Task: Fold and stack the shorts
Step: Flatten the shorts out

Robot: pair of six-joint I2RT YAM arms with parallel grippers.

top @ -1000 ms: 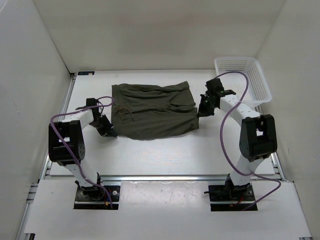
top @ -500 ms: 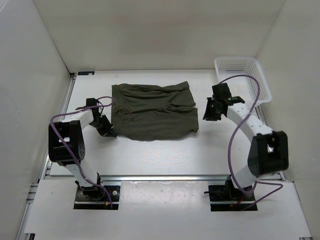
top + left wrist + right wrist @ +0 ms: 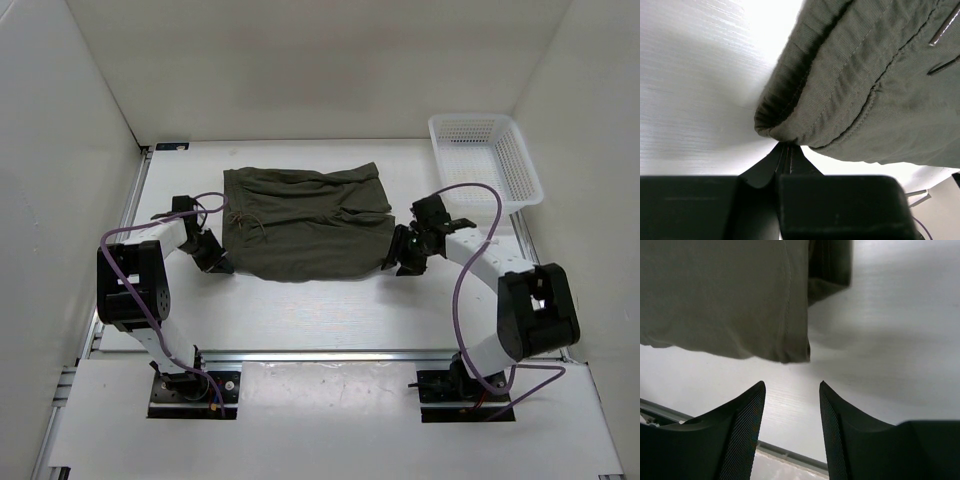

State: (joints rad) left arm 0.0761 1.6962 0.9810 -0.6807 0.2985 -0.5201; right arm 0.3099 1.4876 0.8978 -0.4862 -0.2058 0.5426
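The dark olive shorts [image 3: 305,225] lie flat in the middle of the table, with the waist drawstring [image 3: 245,222] near their left side. My left gripper [image 3: 218,265] sits at their near-left corner. In the left wrist view it [image 3: 785,145] is shut, and the folded hem of the shorts [image 3: 865,90] bunches right at its tips. My right gripper [image 3: 393,262] is at the near-right corner. In the right wrist view it [image 3: 791,385] stands open over bare table, with the corner of the shorts [image 3: 715,290] just beyond its tips and nothing between the fingers.
A white mesh basket [image 3: 485,160] stands at the back right corner of the table. White walls enclose the table on the left, back and right. A metal rail [image 3: 330,355] runs along the near edge by the arm bases.
My right gripper has opened, pulled off the shorts' right edge and swung down to their near-right corner. The left gripper and the shorts have hardly moved.
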